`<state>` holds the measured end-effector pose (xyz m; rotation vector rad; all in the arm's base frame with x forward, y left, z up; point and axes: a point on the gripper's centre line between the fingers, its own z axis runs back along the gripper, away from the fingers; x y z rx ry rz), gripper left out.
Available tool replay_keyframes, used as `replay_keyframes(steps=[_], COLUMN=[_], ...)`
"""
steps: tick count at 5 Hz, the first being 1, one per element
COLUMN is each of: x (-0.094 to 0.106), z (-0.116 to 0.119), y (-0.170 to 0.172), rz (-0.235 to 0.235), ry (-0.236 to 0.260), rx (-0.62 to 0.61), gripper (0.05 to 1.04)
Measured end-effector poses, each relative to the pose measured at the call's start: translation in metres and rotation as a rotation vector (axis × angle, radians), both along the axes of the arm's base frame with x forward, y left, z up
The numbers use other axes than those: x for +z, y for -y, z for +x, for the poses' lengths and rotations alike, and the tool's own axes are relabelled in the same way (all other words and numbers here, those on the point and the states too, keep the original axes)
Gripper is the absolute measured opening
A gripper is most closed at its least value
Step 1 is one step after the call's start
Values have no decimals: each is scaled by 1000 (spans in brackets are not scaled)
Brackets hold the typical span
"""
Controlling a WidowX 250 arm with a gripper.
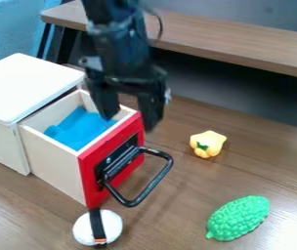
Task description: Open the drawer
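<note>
While a brown, wood-grained table (177, 229) was overlooked by a long wooden shelf (243, 41), the pale wooden drawer with a flat red front (53, 158) was seen standing out from its smooth, white-topped cabinet (24, 85). The black two-finger gripper (129, 122) was held above the front, fingers spread wide. A lobed yellow toy (210, 140) and a bumpy green toy (239, 218) were placed nearby.

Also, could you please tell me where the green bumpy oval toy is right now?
In the camera view, the green toy lies at lower right on the brown wood-grain tabletop, below the yellow lobed toy.
</note>
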<state>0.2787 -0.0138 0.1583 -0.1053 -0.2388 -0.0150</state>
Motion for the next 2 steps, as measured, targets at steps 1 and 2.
replay_keyframes(steps=[1,2], x=[23,29], z=[-8,-13], y=[-7,-14], rz=[-43,-38], ry=[23,3], rx=[2,17], gripper=[999,999])
